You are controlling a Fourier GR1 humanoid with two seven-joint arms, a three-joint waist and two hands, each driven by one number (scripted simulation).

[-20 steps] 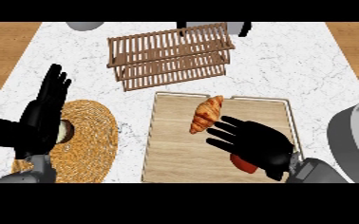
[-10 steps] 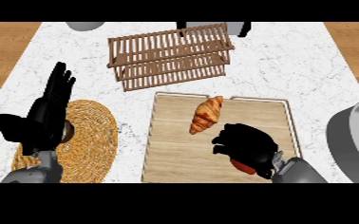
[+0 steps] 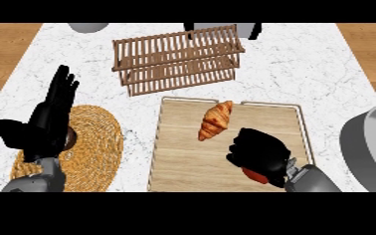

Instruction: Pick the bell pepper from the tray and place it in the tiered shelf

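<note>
On the wooden tray (image 3: 176, 154) at lower centre, my right hand (image 3: 258, 152) is curled over the red bell pepper (image 3: 256, 176), of which only a red sliver shows below the fingers. A croissant (image 3: 216, 121) lies on the tray just up and left of that hand. The wooden tiered shelf (image 3: 178, 58) stands on the counter beyond the tray. My left hand (image 3: 50, 114) rests open at the left edge, fingers up, over a woven mat.
A round woven mat (image 3: 95, 139) lies left of the tray. A grey rounded object (image 3: 361, 147) sits at the right edge, close to my right forearm. Another grey object (image 3: 89, 27) and a dark-legged item (image 3: 249, 30) stand at the far edge.
My right hand's fingers have curled from spread to closed over the bell pepper, hiding most of it. The left hand has barely moved.
</note>
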